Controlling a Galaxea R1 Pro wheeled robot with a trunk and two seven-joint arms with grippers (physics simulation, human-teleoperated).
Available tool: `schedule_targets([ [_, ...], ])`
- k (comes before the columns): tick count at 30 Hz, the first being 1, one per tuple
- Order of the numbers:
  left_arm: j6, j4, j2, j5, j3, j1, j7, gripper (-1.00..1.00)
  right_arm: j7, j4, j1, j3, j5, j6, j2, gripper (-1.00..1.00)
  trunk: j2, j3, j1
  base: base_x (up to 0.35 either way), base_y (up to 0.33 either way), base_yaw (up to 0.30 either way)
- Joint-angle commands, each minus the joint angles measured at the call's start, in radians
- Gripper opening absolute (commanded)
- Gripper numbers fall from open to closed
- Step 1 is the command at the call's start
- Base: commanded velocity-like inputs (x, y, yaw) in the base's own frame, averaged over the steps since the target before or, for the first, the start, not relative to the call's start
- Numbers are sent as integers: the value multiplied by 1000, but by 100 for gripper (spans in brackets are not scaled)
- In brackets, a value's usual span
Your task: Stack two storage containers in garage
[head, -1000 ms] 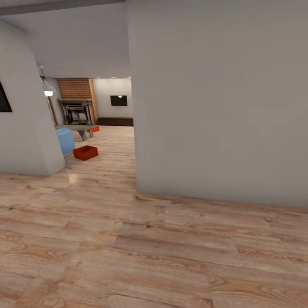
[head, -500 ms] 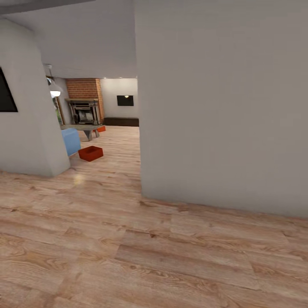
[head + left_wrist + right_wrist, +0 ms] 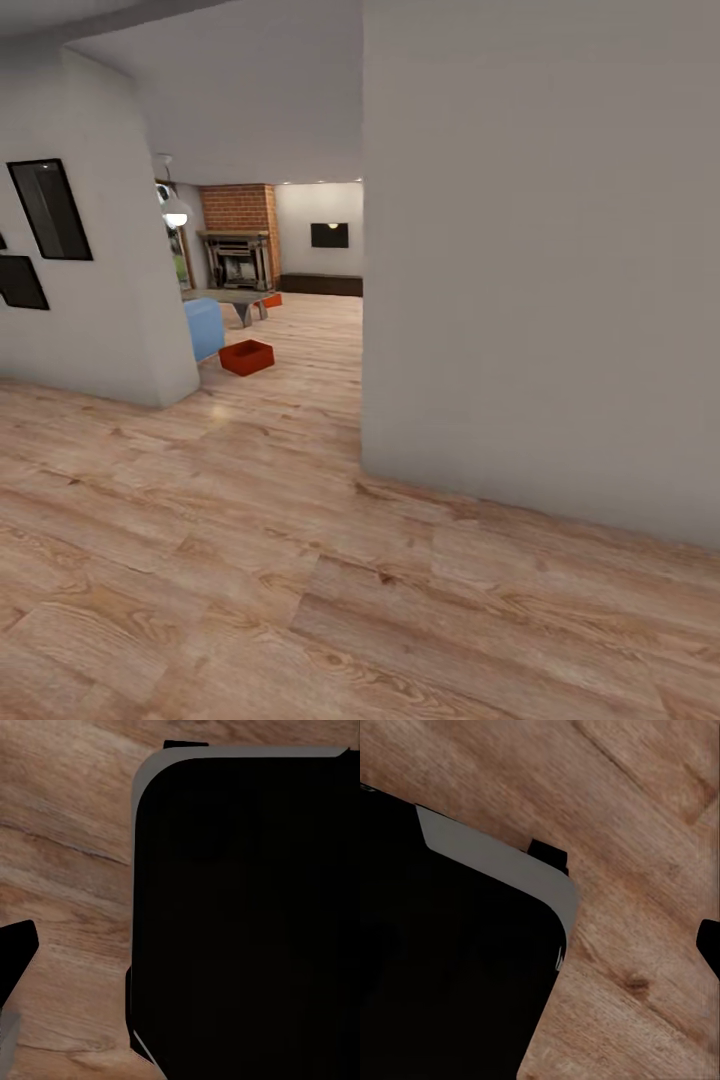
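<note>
Through the opening ahead lies the living room with the two storage containers, both orange-red and lidless. One storage container (image 3: 247,357) sits on the wood-plank floor beside the blue sofa (image 3: 203,328). The other container (image 3: 271,300) is farther back, by the grey low table (image 3: 235,297), and partly hidden. Both are far from me. In the left wrist view one dark fingertip (image 3: 16,952) pokes in over wood planks beside my black body. The right wrist view likewise has a single fingertip (image 3: 709,945) at the frame's edge. The garage is out of view.
A white wall corner (image 3: 540,300) juts out close on the right. A left wall (image 3: 100,320) carries dark frames (image 3: 50,210). Between them the wood-plank floor (image 3: 290,420) runs toward the brick fireplace (image 3: 238,245). A pendant lamp (image 3: 175,212) hangs near the left wall.
The whole head view has shifted: walls, sofa and containers now sit further right in the picture, and dark frames on the left wall have come into view. The containers themselves have not moved.
</note>
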State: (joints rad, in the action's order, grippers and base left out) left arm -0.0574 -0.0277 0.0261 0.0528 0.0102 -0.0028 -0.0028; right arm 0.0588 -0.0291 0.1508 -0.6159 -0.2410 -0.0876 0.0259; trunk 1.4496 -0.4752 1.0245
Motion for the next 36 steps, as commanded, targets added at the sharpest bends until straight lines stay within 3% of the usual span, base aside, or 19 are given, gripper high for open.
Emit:
schedule_targets([
  [1, -2, 0, 0, 5, 0, 0, 0, 100, 6, -3, 1, -7, -12, -6, 0, 100, 0, -1, 1, 321, 0, 35],
  [25, -2, 0, 0, 5, 0, 0, 0, 100, -1, -3, 1, -7, -16, -3, -2, 100, 0, -1, 1, 321, 0, 4],
  [36, -2, 0, 0, 5, 0, 0, 0, 100, -3, -3, 1, -7, -6, -6, -1, 100, 0, -1, 1, 321, 0, 223],
])
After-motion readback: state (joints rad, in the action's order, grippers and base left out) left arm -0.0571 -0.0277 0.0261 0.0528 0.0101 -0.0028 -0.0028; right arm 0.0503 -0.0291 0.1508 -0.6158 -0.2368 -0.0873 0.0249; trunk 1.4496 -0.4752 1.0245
